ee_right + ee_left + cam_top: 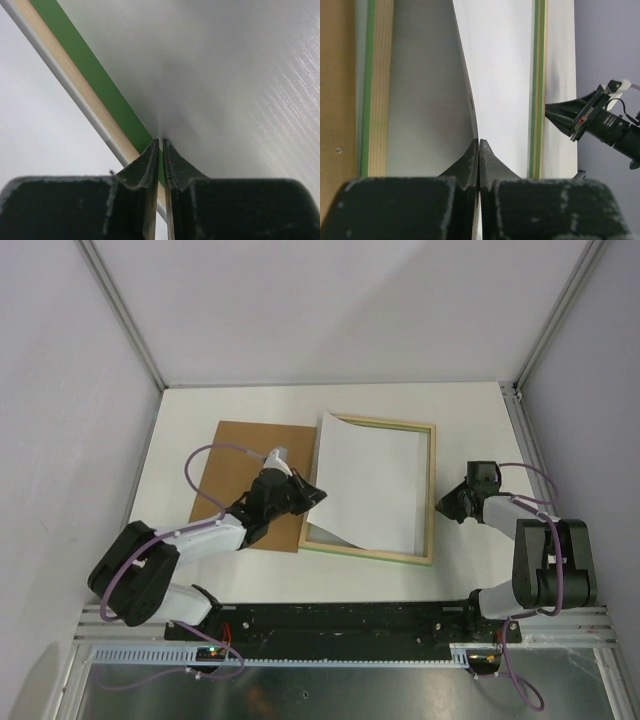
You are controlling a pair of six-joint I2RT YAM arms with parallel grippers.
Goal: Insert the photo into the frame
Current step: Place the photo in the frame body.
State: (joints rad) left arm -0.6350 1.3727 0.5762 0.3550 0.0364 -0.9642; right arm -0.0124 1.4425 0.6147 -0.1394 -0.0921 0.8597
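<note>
The left gripper [312, 496], jaws shut on the photo [375, 485], lifts its left edge, probably to slide the blank-side-up print inside the frame [431, 490] at centre. The right gripper [441, 505], nearly closed, appears to rest against the outer side of the right rail, steadying it. The left rail blocks seating; a brown backing board [235, 455] lies at the left.

White table [460, 430], walled on 3 sides, metal rail w/ arm bases along its 6 o'clock edge. Two flat things sit on it, side by side mid-table. Brown board [235, 465] at 9 o'clock, flat, slightly skewed. Frame [431, 500] just at 3 o'clock of the board, pale wood side up, green showing at its 6 o'clock edge; its 9 o'clock rail touches or overlaps the board's edge, can't tell which. Photo [375, 480], white side up, fills the frame opening; its 9 o'clock edge rides up over that rail.
</note>
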